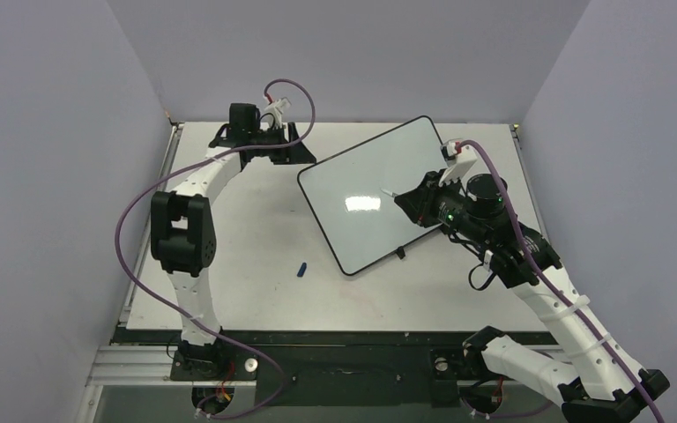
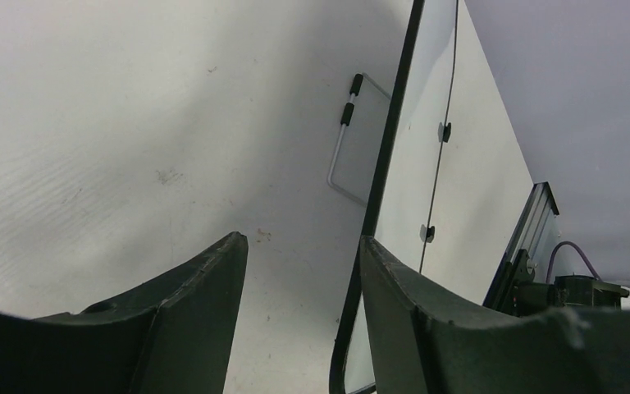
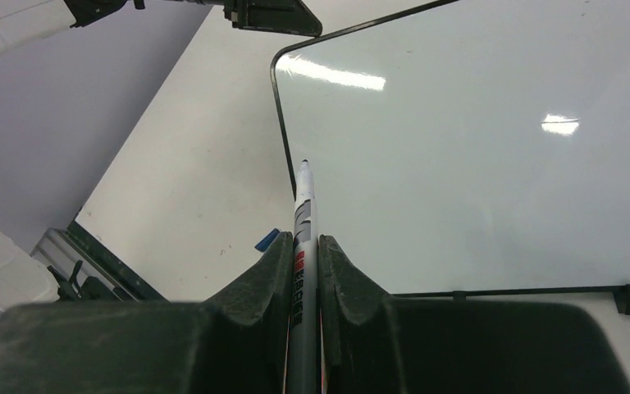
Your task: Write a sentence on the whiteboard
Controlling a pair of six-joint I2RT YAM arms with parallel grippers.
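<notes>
The whiteboard lies at an angle on the table, right of centre, its surface blank; no blue sentence shows on it. My right gripper is shut on a grey marker and holds its uncapped tip over the middle of the board; whether the tip touches the board cannot be told. My left gripper is open at the board's far left corner. In the left wrist view the board's black frame runs between my open fingers, close to the right fingertip.
A small blue marker cap lies on the table left of the board's near corner; it also shows in the right wrist view. Grey walls enclose the table on three sides. A black rail runs along the near edge.
</notes>
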